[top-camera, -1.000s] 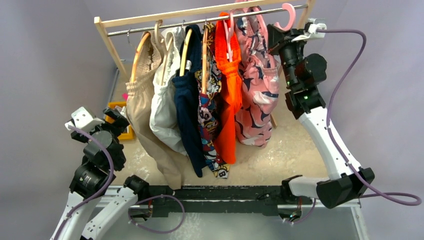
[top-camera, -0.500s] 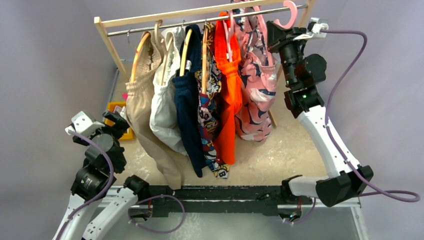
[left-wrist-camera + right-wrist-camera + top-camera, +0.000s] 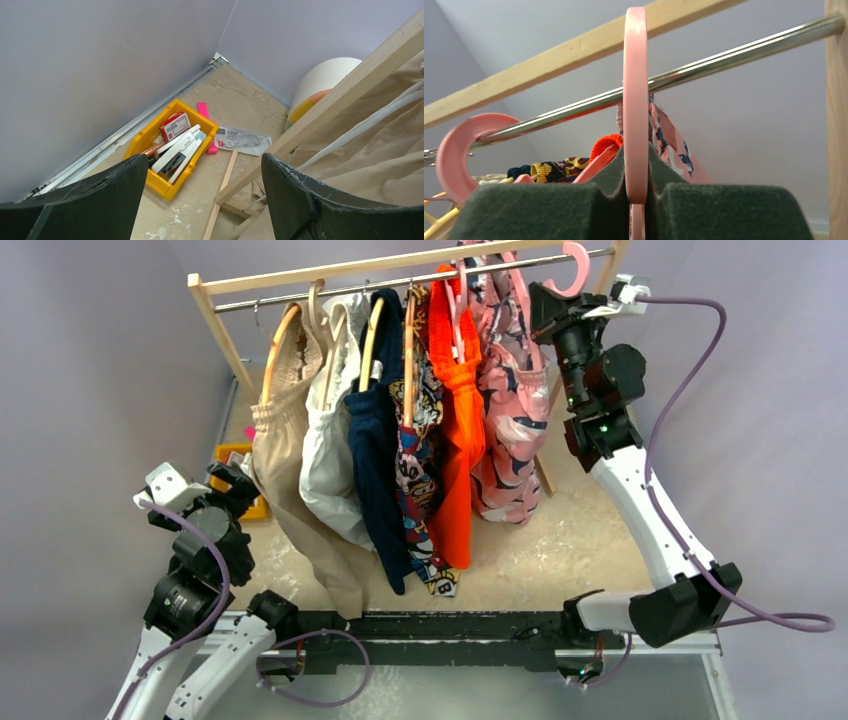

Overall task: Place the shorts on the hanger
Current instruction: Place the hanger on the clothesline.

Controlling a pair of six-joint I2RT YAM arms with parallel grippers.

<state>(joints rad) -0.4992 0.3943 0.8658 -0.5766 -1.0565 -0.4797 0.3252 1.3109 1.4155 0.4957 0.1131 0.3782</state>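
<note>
At the lower left of the top view the left gripper [image 3: 232,478] sits idle. In its own wrist view the jaws are spread wide on nothing, with a yellow bin [image 3: 170,147] lying beyond them. The work is at the upper right: the right gripper [image 3: 636,192] is clamped on the hanger [image 3: 635,100], its foam pads [image 3: 724,210] pressed to either side of the pink stem at the foot of the hook.

The step looks like the last one, seating the hook on the rail [image 3: 734,57]. To do it well:
- Keep the clamp firm and the stem upright.
- Carry the hook's opening over the rail.
- Lower until the rail takes the weight, and only then part the jaws.

Whether the hook already bears on the rail cannot be told. The load can swing, so go slowly and keep off the orange garment [image 3: 460,410].

In the wrist view the hook stands edge-on, a thin vertical band crossing the rail at roughly a right angle — in the top view its curve bulges toward the right edge of the frame. The shorts [image 3: 512,410] hang from the hanger just right of the orange garment, with their long axis running down the frame from the rail toward the tabletop.
</note>
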